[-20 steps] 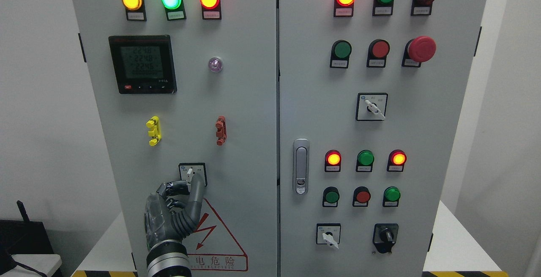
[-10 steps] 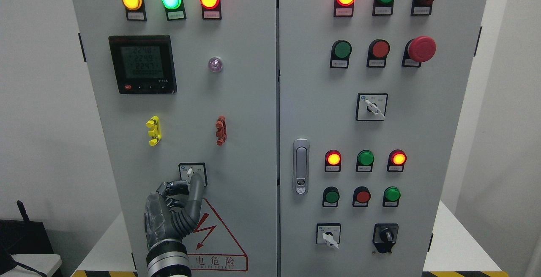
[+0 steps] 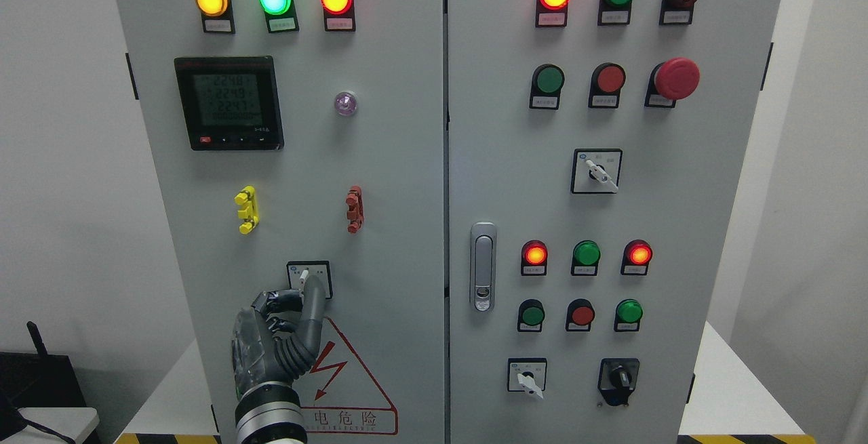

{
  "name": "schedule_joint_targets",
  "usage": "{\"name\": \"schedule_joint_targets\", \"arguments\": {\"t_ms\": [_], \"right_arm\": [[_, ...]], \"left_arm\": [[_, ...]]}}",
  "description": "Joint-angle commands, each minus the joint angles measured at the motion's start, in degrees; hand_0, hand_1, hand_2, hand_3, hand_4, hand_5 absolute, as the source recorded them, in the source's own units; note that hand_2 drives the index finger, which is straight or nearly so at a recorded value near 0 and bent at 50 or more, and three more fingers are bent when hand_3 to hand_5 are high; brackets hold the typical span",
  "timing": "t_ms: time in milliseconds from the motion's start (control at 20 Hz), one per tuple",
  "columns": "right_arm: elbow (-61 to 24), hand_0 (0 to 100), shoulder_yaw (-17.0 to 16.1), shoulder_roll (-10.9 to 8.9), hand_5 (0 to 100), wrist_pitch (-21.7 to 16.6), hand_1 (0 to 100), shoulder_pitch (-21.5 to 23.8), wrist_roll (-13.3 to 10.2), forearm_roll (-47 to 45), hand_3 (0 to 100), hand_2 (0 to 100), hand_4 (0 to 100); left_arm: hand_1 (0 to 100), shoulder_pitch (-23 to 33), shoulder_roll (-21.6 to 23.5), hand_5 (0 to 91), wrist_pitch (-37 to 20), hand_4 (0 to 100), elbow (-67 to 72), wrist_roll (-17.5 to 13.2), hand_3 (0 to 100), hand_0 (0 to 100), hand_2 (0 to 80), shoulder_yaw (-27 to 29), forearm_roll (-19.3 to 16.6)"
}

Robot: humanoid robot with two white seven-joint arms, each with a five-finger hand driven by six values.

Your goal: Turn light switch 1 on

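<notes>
Meter (image 3: 228, 103) reading different; nothing else

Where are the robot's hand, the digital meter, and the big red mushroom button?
left hand (image 3: 271, 342), head view, knuckles.
digital meter (image 3: 228, 102), head view, screen centre.
red mushroom button (image 3: 676, 78), head view, cap face.

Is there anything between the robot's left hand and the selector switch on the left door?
Nothing visible. The left hand is already at the selector switch, its raised finger overlapping the white lever. The nearest other thing is the warning triangle, flat on the door below it.
</notes>
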Motion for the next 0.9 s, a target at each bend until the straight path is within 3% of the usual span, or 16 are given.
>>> {"name": "schedule_joint_targets", "arguments": {"t_ms": [0, 852], "right_arm": [[0.0, 12, 0.0, 0.00, 0, 0.0, 39, 0.0, 0.0, -1.1, 0, 0, 0], [0.0, 12, 0.0, 0.00, 0, 0.0, 39, 0.0, 0.0, -1.1, 0, 0, 0]], "left_arm": [[38, -0.4, 0.1, 81.9, 0.0, 78, 0.2, 0.0, 59, 33, 43.0, 0.0, 0.0], [42, -0.6, 0.1, 81.8, 1.0, 78, 0.3, -0.4, 59, 35, 43.1, 0.0, 0.1]]}}
